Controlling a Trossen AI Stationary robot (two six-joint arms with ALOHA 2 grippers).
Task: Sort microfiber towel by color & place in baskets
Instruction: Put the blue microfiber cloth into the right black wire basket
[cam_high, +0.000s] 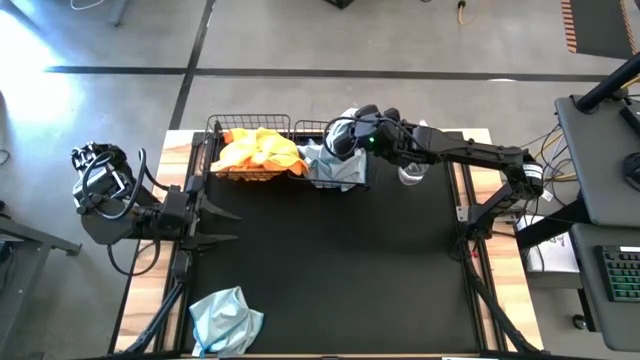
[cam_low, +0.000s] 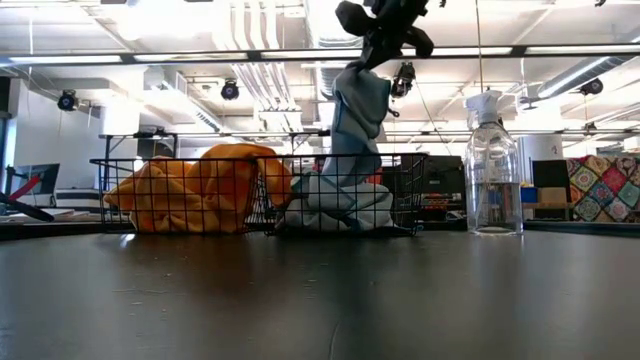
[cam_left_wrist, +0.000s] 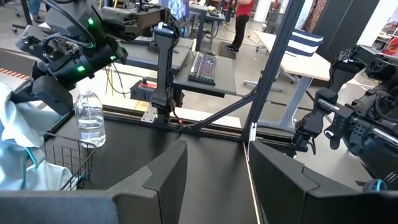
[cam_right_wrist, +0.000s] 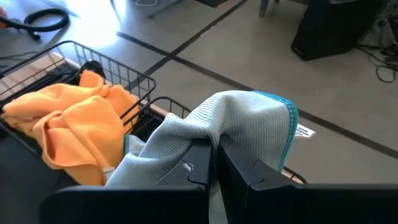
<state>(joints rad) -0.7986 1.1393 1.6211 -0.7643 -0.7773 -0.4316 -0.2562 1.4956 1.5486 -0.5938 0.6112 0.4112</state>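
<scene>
Two black wire baskets stand side by side at the table's far edge. The left basket (cam_high: 213, 135) holds bright orange towels (cam_high: 258, 150). The right basket (cam_low: 405, 190) holds pale blue-grey cloth (cam_high: 335, 168). My right gripper (cam_right_wrist: 216, 155) hangs above the right basket, shut on a blue-grey towel (cam_low: 358, 120). Another blue-grey towel (cam_high: 225, 318) lies crumpled on the mat at the near left corner. My left gripper (cam_left_wrist: 214, 168) waits open at the table's left edge, with nothing between its fingers. My right gripper pinches a bunched fold at the towel's top (cam_right_wrist: 205, 134) between its two fingers; the cloth drapes over the fingertips. The fingers slant downward from the table's right side. The towel hangs slack below them, and its lower end (cam_low: 345, 205) rests in the right basket.
A clear plastic spray bottle (cam_low: 493, 165) stands upright just right of the right basket, under my right arm. The black mat (cam_high: 340, 260) covers the middle of the table. Desks and gear fill the room beyond the table.
</scene>
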